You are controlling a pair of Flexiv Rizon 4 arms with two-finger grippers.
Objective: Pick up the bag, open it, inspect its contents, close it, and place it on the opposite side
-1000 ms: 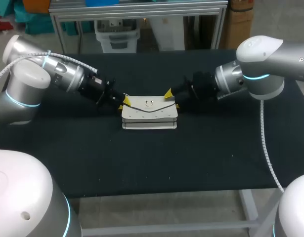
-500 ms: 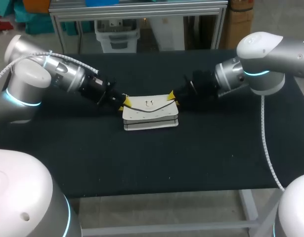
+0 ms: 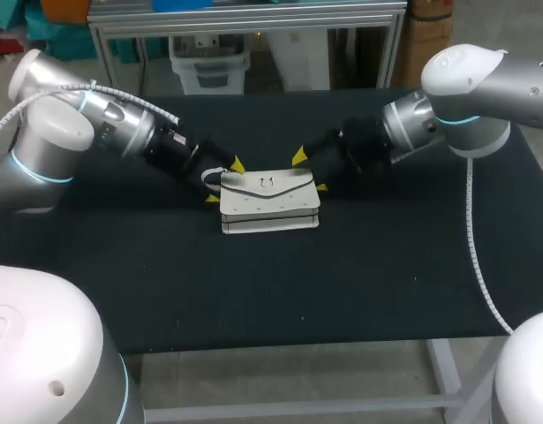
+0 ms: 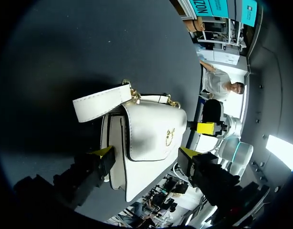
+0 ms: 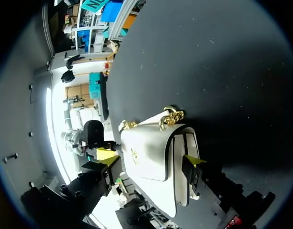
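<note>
Matte black table (image 3: 253, 283)

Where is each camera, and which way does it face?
Head: above and behind, looking down on the table; left gripper and right gripper flank the bag.
Left wrist: on that wrist, facing the bag between the left gripper's fingers; right gripper beyond.
Right wrist: the mirror of that, left gripper beyond.
Shared: the bag, in all three.

Both grippers have spread their fingers: the left gripper (image 3: 224, 181) now straddles the 9 o'clock end of the bag (image 3: 269, 199), the right gripper (image 3: 311, 171) its 3 o'clock end. The bag has slid slightly toward 3 o'clock, and the dark line across its flap is gone.
</note>
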